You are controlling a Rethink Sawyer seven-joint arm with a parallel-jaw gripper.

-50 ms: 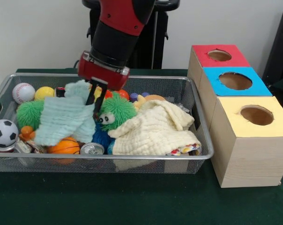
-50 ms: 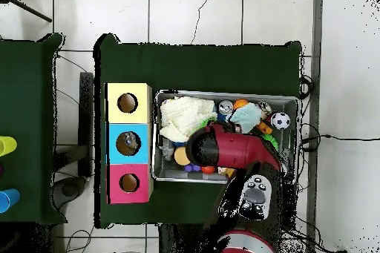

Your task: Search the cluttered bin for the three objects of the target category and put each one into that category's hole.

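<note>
- The claw [image 1: 95,101] was seen lowered into the middle of the wire bin [image 1: 204,154], its dark fingers narrowly parted and pointing down between the pale green cloth [image 1: 62,119] and the green fuzzy toy [image 1: 117,111]. The green cloth could be seen held between them.
- The target category was not shown by the pictures. Balls were spread through the bin: a baseball [image 1: 23,92] and a yellow ball [image 1: 44,93] at the far corner, a football-patterned ball [image 1: 3,133] at the near end, and an orange ball [image 1: 65,146] half under the green cloth.
- A drink can [image 1: 92,149] was lying by the near wall, and a cream cloth [image 1: 155,129] was draped over the end nearest the boxes.
- Three boxes with holes were standing beside the bin on the table [image 1: 132,201]: red [image 1: 219,56], blue [image 1: 235,82] and yellow [image 1: 256,116].
- It was judged that cloth could be lifted instead of an object, since its edge was lying between the fingers.
- It was judged that the soft toy could be snagged and dragged, and that items under the cloths could be missed.
</note>
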